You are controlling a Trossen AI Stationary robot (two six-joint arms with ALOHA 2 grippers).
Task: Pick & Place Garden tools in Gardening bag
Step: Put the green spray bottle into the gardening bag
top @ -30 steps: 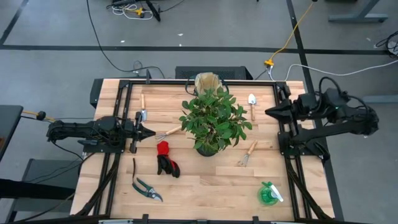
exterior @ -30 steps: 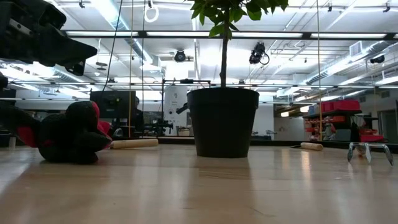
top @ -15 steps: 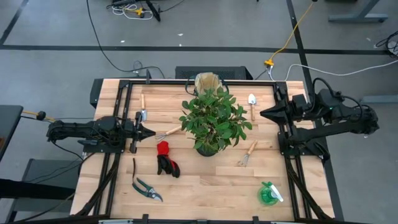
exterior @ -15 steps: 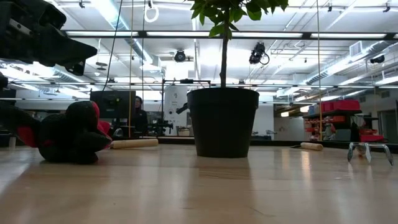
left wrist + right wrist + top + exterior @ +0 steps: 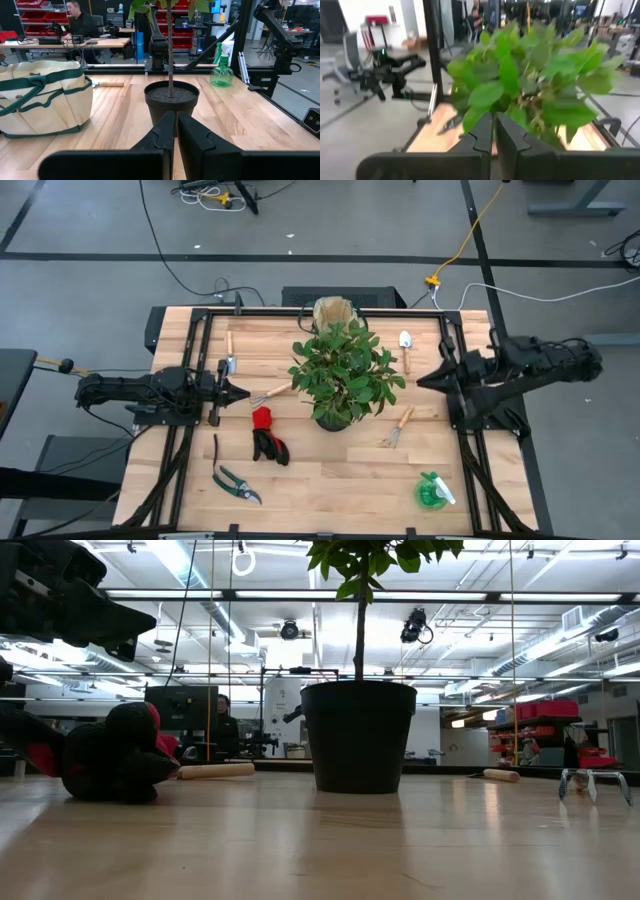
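Fingers point(image 5: 192, 137) closed, both grippers seemingly empty

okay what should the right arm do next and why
Probably open its jaws and drop toward the trowel, the nearest tool. The right gripper hangs shut and empty above the table's right side, and no tool is in the gardening bag yet.

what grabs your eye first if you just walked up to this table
The leafy plant in its dark pot stands mid-table, towering over the tools scattered around it. Behind it at the far edge sits the tan bag. The red-and-black gloves lie on the left side, the green spray bottle in the near right corner.
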